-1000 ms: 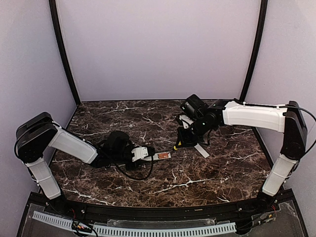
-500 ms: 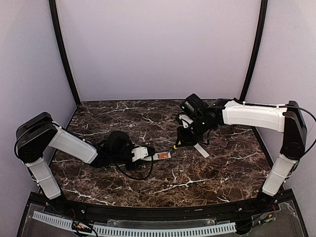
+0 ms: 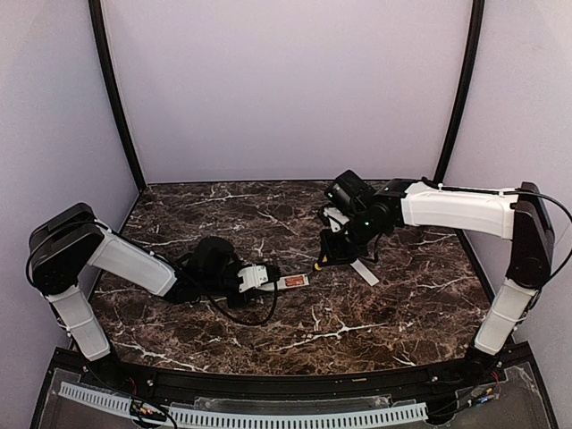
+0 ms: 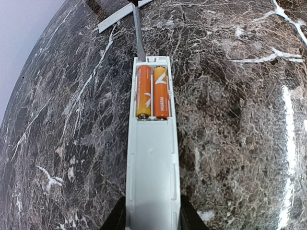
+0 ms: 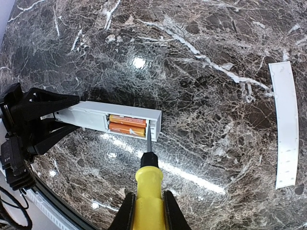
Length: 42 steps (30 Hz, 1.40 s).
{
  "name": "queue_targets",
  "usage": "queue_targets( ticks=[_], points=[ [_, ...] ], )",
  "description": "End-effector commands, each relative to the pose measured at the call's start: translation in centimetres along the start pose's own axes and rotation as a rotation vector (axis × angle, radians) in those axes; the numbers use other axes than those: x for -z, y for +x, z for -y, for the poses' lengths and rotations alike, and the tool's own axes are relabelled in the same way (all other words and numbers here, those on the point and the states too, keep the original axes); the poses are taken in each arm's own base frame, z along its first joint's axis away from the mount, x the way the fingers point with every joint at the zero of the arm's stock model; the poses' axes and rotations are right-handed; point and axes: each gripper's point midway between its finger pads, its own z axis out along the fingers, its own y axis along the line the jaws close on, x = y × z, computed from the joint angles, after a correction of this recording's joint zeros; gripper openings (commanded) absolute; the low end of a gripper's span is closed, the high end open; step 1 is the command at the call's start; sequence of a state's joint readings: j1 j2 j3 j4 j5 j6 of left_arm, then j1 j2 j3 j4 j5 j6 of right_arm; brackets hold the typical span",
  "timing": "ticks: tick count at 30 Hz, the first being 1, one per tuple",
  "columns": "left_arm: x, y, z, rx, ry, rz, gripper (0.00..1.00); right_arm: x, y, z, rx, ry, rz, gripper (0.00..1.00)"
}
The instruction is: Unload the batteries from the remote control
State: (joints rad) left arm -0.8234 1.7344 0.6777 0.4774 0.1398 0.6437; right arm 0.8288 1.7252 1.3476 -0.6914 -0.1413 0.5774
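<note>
Your left jaws clamp the remote control (image 4: 152, 177), both batteries (image 4: 161, 93) sitting in its open recess ahead of them, and your right jaws clamp a screwdriver (image 5: 147, 189), tip at that recess.

The batteries (image 4: 144, 91) carry white print; on one it reads "HUATAI".

Almost no change. Right arm (image 3: 456, 207): forearm and wrist crept a hair toward the remote control (image 3: 290, 281), seen only in the top view. Yellow screwdriver (image 5: 147, 189): any shift of its tip beside the remote control is too small to tell.
</note>
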Motion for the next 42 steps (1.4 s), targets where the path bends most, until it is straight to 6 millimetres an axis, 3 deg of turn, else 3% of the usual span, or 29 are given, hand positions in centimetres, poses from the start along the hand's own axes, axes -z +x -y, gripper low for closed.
queue_targets(
  ticks=[1,27,42],
  points=[
    [0.6,-1.3,-0.3,-0.011,-0.013,0.039,0.00,-0.7,-0.2,-1.5,0.025,-0.034,-0.004,0.00],
    [0.6,-1.3,-0.2,-0.012,-0.011,0.040,0.00,-1.2,-0.2,-2.5,0.038,-0.078,-0.002,0.00],
    [0.5,-1.5,0.0,-0.018,-0.005,0.044,0.00,-3.8,0.7,-2.7,0.066,-0.007,-0.066,0.00]
  ],
)
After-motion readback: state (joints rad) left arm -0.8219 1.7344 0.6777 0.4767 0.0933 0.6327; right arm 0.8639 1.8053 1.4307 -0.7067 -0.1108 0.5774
